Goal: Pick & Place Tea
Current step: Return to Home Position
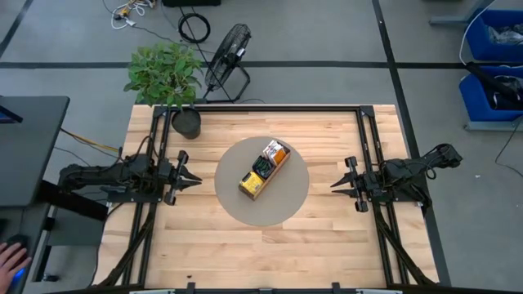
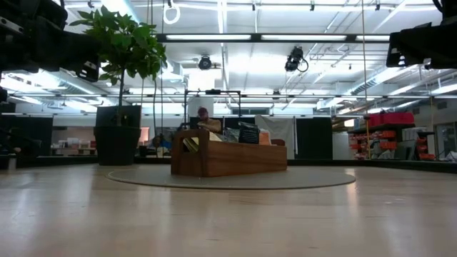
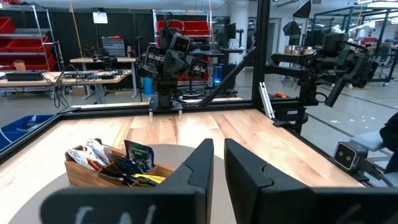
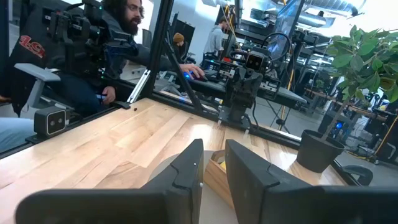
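The left claw (image 1: 196, 180) is held at the left edge of the table (image 1: 327, 245), raised clear of the wood, with its tips turned toward the middle. Its fingers (image 3: 200, 163) are seen drawn together, with only a slim slit left between them, and nothing is gripped. The right claw (image 1: 335, 185) is held opposite, at the right edge, with its tips turned back toward the left claw. It too is clenched down to a narrow gap, and nothing is held in it.

The tea (image 1: 263, 167) is found between the two claws, well apart from both. The packets are stood on edge in a wooden tray (image 2: 235, 160), which is set slantwise on a round grey mat (image 1: 237, 204) at the middle of the table. The yellow packets (image 1: 250, 184) are packed into the end of the tray nearer the left claw. The dark packets (image 3: 138, 155) are in the middle part, and the orange-and-white packets (image 1: 278, 151) are at the end nearer the right claw.

A plant (image 1: 163, 72) in a dark pot (image 1: 186, 122) is stood on the table to one side of the left claw, near it. A fan (image 1: 227, 53) is seen on the floor beyond the plant. A seated person (image 4: 121, 53) is visible past the table's edge, behind the left arm, and a hand (image 1: 10, 263) is seen farther back on that side.
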